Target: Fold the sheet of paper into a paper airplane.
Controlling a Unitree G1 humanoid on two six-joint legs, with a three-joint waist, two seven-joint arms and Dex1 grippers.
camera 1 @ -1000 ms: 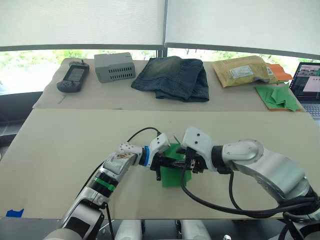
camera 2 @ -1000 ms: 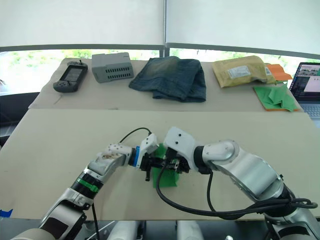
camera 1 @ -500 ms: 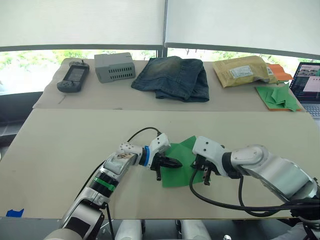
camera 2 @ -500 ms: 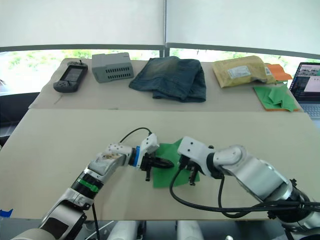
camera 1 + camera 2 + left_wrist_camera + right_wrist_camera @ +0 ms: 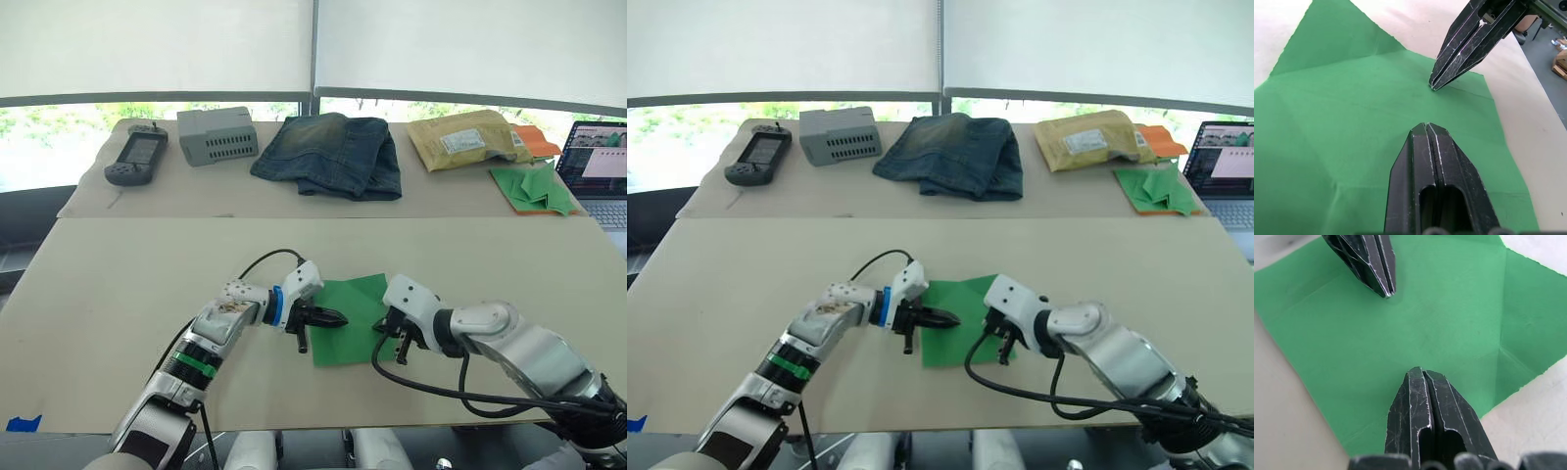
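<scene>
Sheet of paper (image 5: 351,318) lies flat, lower centre of the frame, creased but still squarish. Left gripper (image 5: 336,317) and right gripper (image 5: 398,345) both clenched, empty, tips pressing it. Early folding step; next needs an edge lifted.

My two grippers' fingers (image 5: 1425,161) are black with scuffed pale edges. The sheet of paper (image 5: 355,318) beneath them is bright green. The table (image 5: 127,284) is beige. The jeans (image 5: 328,155) beyond are faded blue denim.
</scene>
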